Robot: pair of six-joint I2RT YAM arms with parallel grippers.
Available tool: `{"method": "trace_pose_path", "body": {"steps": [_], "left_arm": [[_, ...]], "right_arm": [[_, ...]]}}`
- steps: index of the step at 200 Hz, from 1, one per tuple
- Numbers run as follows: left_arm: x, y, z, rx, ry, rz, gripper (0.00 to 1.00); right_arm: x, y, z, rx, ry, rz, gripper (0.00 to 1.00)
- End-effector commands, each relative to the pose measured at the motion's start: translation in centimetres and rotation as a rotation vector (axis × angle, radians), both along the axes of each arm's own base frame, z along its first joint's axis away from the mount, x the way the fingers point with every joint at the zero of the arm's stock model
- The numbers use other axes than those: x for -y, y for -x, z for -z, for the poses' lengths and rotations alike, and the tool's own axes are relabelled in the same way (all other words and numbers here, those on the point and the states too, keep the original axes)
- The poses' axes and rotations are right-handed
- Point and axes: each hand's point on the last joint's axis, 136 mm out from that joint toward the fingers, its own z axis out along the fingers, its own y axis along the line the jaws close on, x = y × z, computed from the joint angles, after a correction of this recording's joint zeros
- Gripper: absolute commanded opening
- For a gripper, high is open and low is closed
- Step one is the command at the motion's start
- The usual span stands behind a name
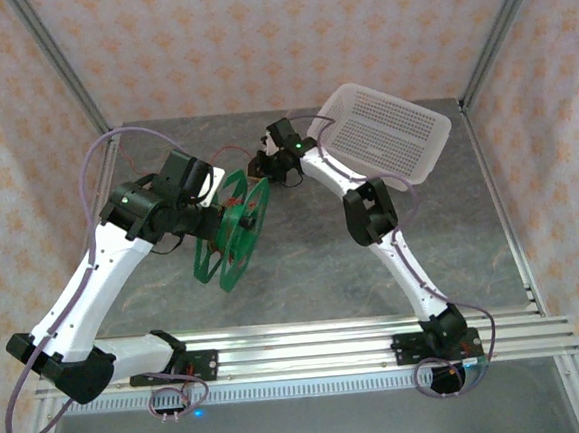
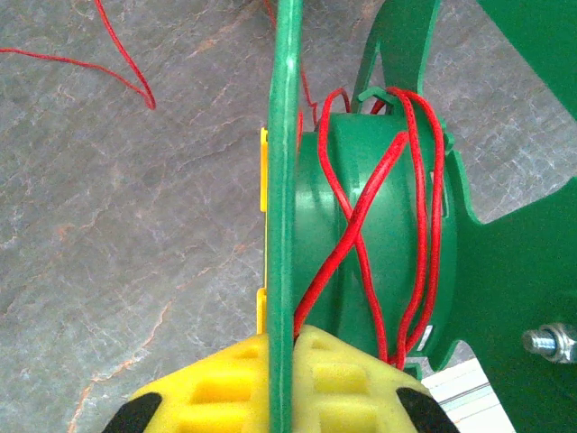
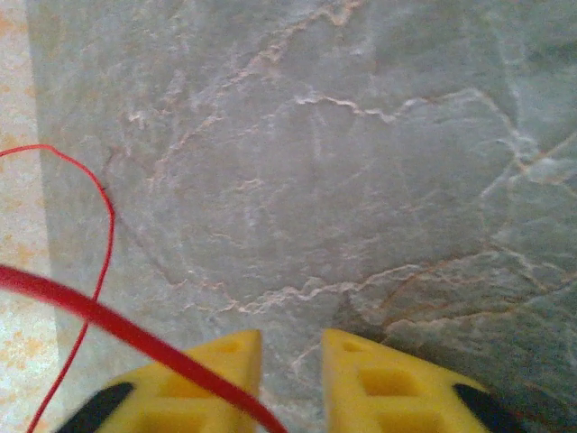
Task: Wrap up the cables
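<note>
My left gripper (image 2: 287, 336) is shut on the thin flange of a green spool (image 2: 379, 225), its yellow fingers pressed to either side. Red cable (image 2: 361, 212) crosses the hub in a few loose turns. More cable (image 2: 122, 70) trails over the grey table behind. From above, the spool (image 1: 233, 231) hangs tilted at the end of the left arm. My right gripper (image 1: 266, 166) is down at the table just behind it. In the right wrist view that gripper (image 3: 291, 341) stands open by a narrow gap. A blurred red cable (image 3: 108, 320) runs across the front of its left finger, its lower end reaching the gap.
A white perforated basket (image 1: 388, 128) leans tilted at the back right. Patterned walls and metal posts close in the table (image 1: 313, 265) on three sides. An aluminium rail (image 1: 309, 340) runs along the near edge by the arm bases.
</note>
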Motion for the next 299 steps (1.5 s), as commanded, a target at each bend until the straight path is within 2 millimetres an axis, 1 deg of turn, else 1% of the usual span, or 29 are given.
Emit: {"method": "trace_pose_path", "body": {"steps": [1,12,19,38,54,77,78,82,85,86,91,104,110,112,119,125,138,146,163,180,207,218,231,249,279,284,299], "left_arm": [[0.1,-0.7,-2.1,0.084,0.063,-0.023,0.0],[0.2,-0.7,-2.2,0.084,0.065,-0.021,0.0],[0.2,-0.7,-2.2,0.082,0.067,-0.02,0.0],[0.2,-0.6,-2.3,0.081,0.072,-0.019,0.0],[0.4,-0.3,-2.2,0.073,0.084,-0.016,0.0],[0.9,-0.1,-1.9,0.054,0.109,-0.007,0.0],[0.9,-0.1,-1.9,0.053,0.11,-0.006,0.0],[1.0,0.0,-1.7,0.049,0.113,-0.006,0.0],[1.1,-0.1,-1.6,0.045,0.116,-0.005,0.0],[1.1,-0.1,-1.6,0.044,0.117,-0.005,0.0],[1.2,0.0,-1.4,0.037,0.12,-0.001,0.0],[1.5,-0.1,-0.9,0.026,0.118,0.003,0.0],[1.7,-0.1,-0.6,0.021,0.116,0.006,0.0],[1.8,-0.1,-0.5,0.019,0.114,0.007,0.0],[2.0,-0.1,-0.2,0.011,0.11,0.012,0.0],[2.1,-0.3,0.1,0.008,0.104,0.013,0.0],[2.3,-0.5,0.8,-0.003,0.082,0.015,0.0],[2.3,-0.7,1.3,-0.008,0.062,0.013,0.0],[2.0,-1.2,2.3,-0.019,0.018,-0.007,0.0],[1.9,-1.7,2.9,-0.022,-0.004,-0.027,0.0],[1.9,-2.5,3.7,-0.031,-0.022,-0.053,0.0],[2.4,-2.7,4.0,-0.04,-0.019,-0.051,0.0],[2.8,-3.3,4.2,-0.036,-0.015,-0.058,0.0],[3.0,-4.5,4.0,-0.015,-0.011,-0.097,0.0],[3.9,-6.9,3.3,0.013,0.026,-0.173,0.0],[3.8,-7.4,3.1,0.022,0.03,-0.198,0.0],[3.7,-8.7,3.0,0.02,0.062,-0.258,0.0]], "right_arm": [[-0.9,0.5,0.3,-0.017,-0.007,-0.003,0.08],[-0.6,0.2,-0.9,-0.002,-0.004,0.009,0.0],[-0.1,-0.1,-1.7,0.01,0.007,0.026,0.0],[1.4,-0.8,-5.0,0.069,0.035,0.076,0.0],[3.6,-1.6,-8.7,0.123,0.053,0.139,0.0],[7.0,-2.0,-14.8,0.227,0.061,0.222,0.0],[7.1,-2.1,-14.5,0.223,0.066,0.225,0.0],[7.7,-2.0,-15.4,0.237,0.067,0.238,0.0],[8.3,-2.1,-16.4,0.254,0.064,0.252,0.0],[8.3,-2.1,-16.4,0.254,0.064,0.252,0.0],[9.3,-2.1,-17.7,0.275,0.072,0.281,0.0],[11.1,-1.7,-20.9,0.328,0.068,0.318,0.0],[12.0,-1.5,-22.1,0.345,0.069,0.337,0.0],[12.2,-1.5,-22.2,0.347,0.072,0.343,0.0],[13.0,-1.1,-23.8,0.372,0.069,0.362,0.0],[13.6,-0.8,-24.7,0.388,0.066,0.374,0.0],[14.7,0.2,-27.5,0.434,0.045,0.408,0.0],[15.0,0.7,-28.9,0.456,0.021,0.416,0.0],[15.3,1.9,-31.7,0.486,-0.033,0.428,0.0],[15.3,3.1,-34.4,0.507,-0.104,0.424,0.0],[15.2,4.5,-37.6,0.518,-0.215,0.433,0.0],[14.5,4.9,-38.5,0.498,-0.276,0.42,0.0],[13.3,5.3,-39.0,0.466,-0.34,0.405,0.0],[11.6,6.2,-38.9,0.435,-0.371,0.392,0.0],[9.5,7.6,-38.6,0.409,-0.432,0.401,0.0],[9.2,7.8,-38.5,0.401,-0.447,0.402,0.0],[8.2,8.9,-38.9,0.401,-0.52,0.385,0.0]]}}
